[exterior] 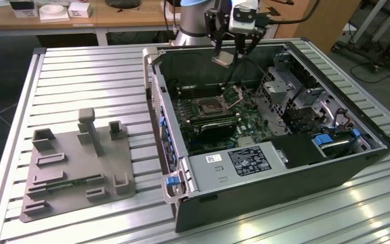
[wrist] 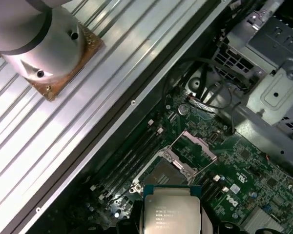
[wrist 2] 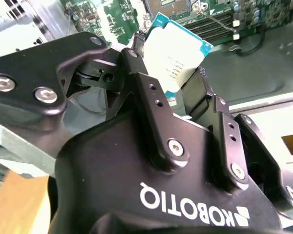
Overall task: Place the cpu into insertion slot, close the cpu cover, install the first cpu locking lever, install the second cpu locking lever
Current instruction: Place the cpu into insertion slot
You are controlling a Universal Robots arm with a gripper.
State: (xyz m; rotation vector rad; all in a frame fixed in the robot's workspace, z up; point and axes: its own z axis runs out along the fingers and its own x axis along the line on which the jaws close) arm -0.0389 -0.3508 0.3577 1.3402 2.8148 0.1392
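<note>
My gripper (exterior: 225, 56) hangs above the far end of the open computer case (exterior: 161, 117), shut on the cpu (exterior: 223, 59), a flat square chip with a silvery top. In both wrist views the chip (wrist 2: 178, 53) (wrist: 172, 210) sits clamped between the black fingers (wrist 2: 149, 92). The insertion slot (exterior: 208, 108) (wrist: 168, 173) lies below on the green board, dark in the middle and uncovered. The cpu cover (exterior: 235, 94) (wrist: 198, 146) stands swung up from its hinge on the slot's right side. The chip is well above the slot, not touching it.
A grey box with a white label (exterior: 239, 162) fills the case's near end. Metal drive cages (exterior: 290, 86) stand at the exterior view's right. Long memory slots (wrist: 132, 161) run beside the socket. A grey fixture block (exterior: 79, 162) sits on the slatted table (exterior: 87, 81). The arm's base (wrist: 44, 44) is behind the case.
</note>
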